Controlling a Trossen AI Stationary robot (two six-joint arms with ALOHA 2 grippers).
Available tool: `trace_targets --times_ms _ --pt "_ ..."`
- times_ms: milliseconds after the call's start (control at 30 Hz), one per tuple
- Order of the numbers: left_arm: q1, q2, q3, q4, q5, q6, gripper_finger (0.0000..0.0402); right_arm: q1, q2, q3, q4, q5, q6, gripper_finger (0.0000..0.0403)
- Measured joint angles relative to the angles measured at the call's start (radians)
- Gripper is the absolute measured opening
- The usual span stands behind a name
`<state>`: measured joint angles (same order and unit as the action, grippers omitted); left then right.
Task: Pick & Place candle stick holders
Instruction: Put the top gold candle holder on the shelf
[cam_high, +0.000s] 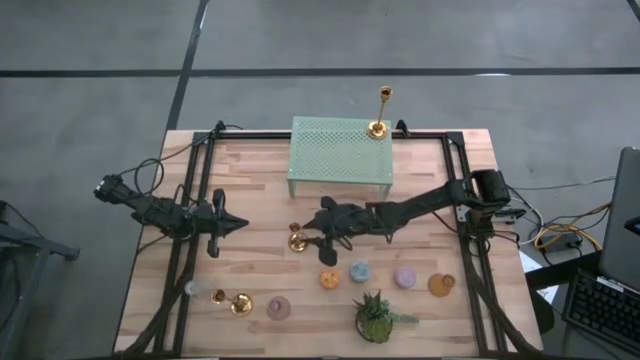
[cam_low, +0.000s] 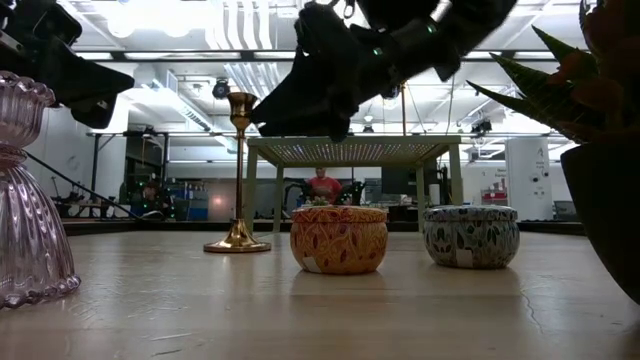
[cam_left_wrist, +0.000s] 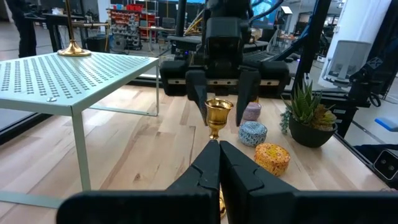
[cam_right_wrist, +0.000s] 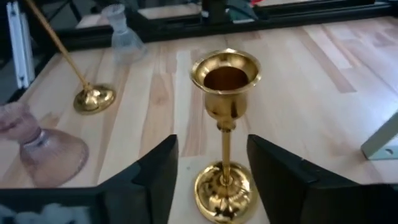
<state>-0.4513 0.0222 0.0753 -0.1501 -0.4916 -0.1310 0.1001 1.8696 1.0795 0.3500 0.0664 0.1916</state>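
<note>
One gold candle stick holder stands upright on its round base in the middle of the table. My right gripper is open, with its fingertips just short of the holder's thin stem below the cup; neither finger touches it. A second holder stands on the green mesh shelf's far right corner. A third, its stem slanting, is at the near left. My left gripper is shut, level, at the table's left, pointing at the middle holder.
The green mesh shelf stands at the far middle on thin legs. Round tins sit in a row near the front, with a potted plant, a pink glass holder and a clear glass one.
</note>
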Motion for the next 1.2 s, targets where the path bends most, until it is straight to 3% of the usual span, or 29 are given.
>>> trace_targets --times_ms 333,533,833,1200 --pt "0.000 0.000 0.000 0.000 0.000 0.000 0.0005 0.002 0.028 -0.061 0.151 0.068 0.013 0.0221" --pt "0.000 0.002 0.000 0.000 0.000 0.000 0.0005 0.004 0.154 0.017 0.148 0.068 -0.016 0.0221" --pt "0.000 0.012 0.000 0.000 0.000 0.000 0.0005 -0.001 0.210 0.082 0.163 0.067 -0.041 0.0217" --pt "0.000 0.013 0.000 0.000 0.000 0.000 0.0005 0.001 0.180 0.077 0.163 0.067 -0.060 0.0132"
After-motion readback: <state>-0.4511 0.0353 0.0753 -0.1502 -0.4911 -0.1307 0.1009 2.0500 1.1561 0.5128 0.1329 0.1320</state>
